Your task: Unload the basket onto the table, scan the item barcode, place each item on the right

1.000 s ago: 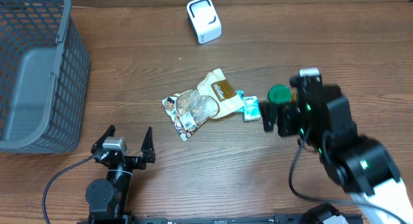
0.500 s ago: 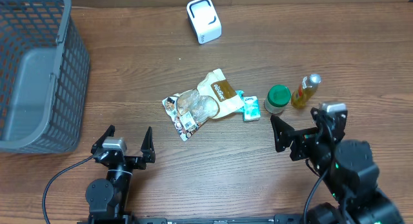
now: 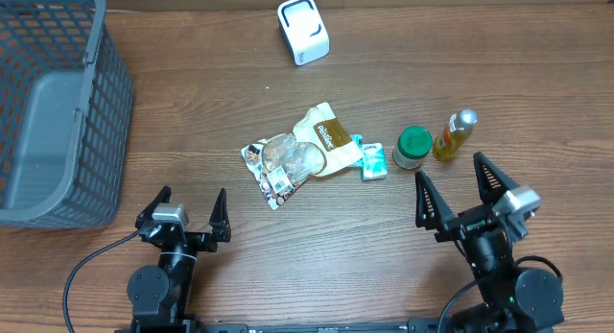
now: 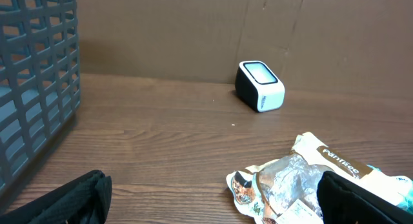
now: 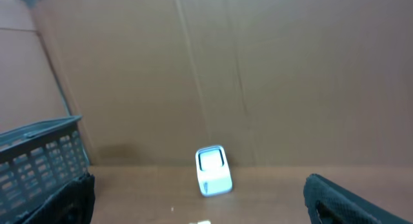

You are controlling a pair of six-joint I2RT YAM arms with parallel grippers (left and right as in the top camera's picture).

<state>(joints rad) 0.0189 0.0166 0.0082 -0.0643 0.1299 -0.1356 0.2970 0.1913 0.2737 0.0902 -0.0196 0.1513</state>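
A heap of snack pouches (image 3: pixel 302 155) lies mid-table, with a small teal pack (image 3: pixel 372 160), a green-lidded jar (image 3: pixel 413 146) and a yellow bottle (image 3: pixel 454 134) to its right. The white barcode scanner (image 3: pixel 303 29) stands at the back. My left gripper (image 3: pixel 189 210) is open near the front edge, left of the pouches, holding nothing. My right gripper (image 3: pixel 468 189) is open and empty, just in front of the jar and bottle. The left wrist view shows the scanner (image 4: pixel 260 86) and a pouch (image 4: pixel 303 179) by the right finger. The right wrist view is tilted up towards the scanner (image 5: pixel 213 170).
A grey mesh basket (image 3: pixel 53 103) fills the back left corner; it also shows in the left wrist view as basket (image 4: pixel 32 88) and in the right wrist view as basket (image 5: pixel 39 156). A brown cardboard wall (image 5: pixel 258 69) rises behind the table.
My right arm has drawn back from beside the green-lidded jar to the front edge, its gripper open and empty. The left arm and the items have not moved.
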